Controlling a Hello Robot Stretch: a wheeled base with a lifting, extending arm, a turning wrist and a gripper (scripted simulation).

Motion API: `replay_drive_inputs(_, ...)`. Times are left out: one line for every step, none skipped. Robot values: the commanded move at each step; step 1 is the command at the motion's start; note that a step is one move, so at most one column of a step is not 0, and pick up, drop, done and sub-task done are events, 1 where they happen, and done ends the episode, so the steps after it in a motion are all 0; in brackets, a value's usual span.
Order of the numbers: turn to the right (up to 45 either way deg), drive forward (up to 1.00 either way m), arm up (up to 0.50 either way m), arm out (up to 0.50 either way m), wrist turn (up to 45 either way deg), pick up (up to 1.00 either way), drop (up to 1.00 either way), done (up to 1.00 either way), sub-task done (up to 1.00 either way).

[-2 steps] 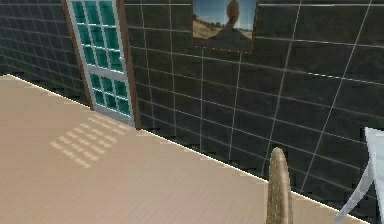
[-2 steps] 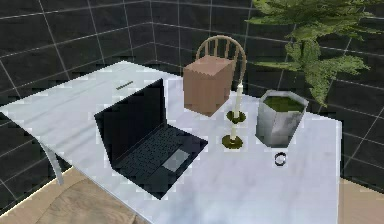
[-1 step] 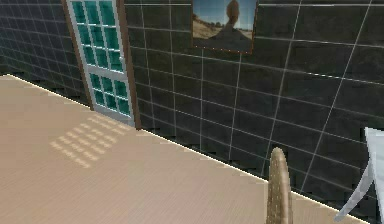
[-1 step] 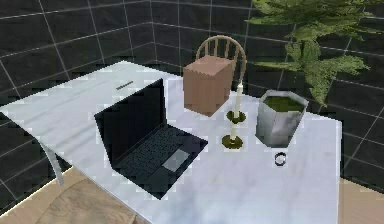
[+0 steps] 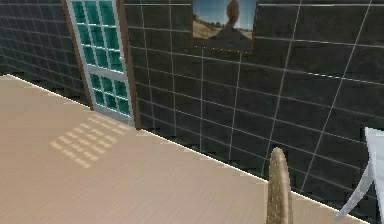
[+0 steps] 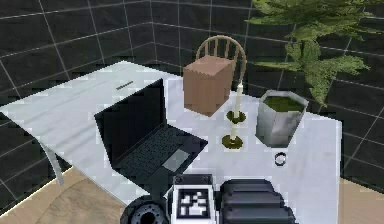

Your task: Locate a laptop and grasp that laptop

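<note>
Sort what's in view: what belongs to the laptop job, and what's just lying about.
Job: laptop, open on the white table.
Lying about: brown box, candle and grey pot on that table; chair and plant behind it; wall picture and glass door in the forward view.

A dark tiled wall [image 5: 300, 90] is seen ahead, above a pale wooden floor [image 5: 150, 180]. A door [image 5: 103, 55] with teal glass panes is set in it at the forward view's left, and a patch of light [image 5: 85, 140] is cast on the floor before it. A picture [image 5: 222, 22] is hung higher up. In the arm side view a white table [image 6: 70, 110] is backed by dark tiled walls. A chair [image 6: 222, 50] is placed at its far edge, and a plant [image 6: 320, 45] is seen beyond its far right corner.
</note>
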Motion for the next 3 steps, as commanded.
replay_drive_inputs(0.0, 0.00, 0.00, 0.14, 0.0, 0.00, 0.00, 0.00, 0.00)
replay_drive_inputs(0.0, 0.00, 0.00, 0.00, 45.0, 0.00, 0.00, 0.00, 0.00)
replay_drive_inputs(0.0, 0.00, 0.00, 0.00, 45.0, 0.00, 0.00, 0.00, 0.00)
